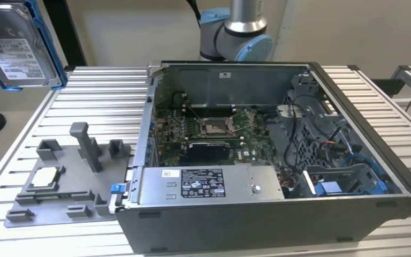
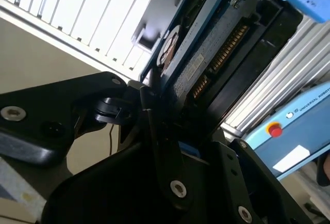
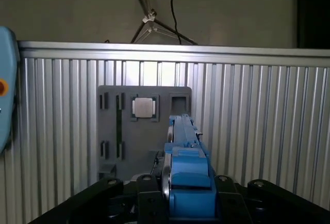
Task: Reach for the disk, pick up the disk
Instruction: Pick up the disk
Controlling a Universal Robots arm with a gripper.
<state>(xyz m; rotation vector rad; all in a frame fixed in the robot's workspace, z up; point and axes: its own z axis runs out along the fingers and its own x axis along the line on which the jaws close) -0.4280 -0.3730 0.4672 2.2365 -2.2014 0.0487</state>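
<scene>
Step status: I judge the pick-up done. The tool (image 3: pixel 188 193) is clamped on the disk (image 1: pixel 21 45), gripping its blue bracket on both sides in both wrist views. In the exterior view the disk hangs on edge, label outward, at that view's left, well above the ribbed surface (image 1: pixel 98 91) and apart from the open computer case (image 1: pixel 263 219). In my judgement, any further travel calls for an unbroken clamp. The wrist points down at the grey fixture plate (image 3: pixel 144 126).
</scene>
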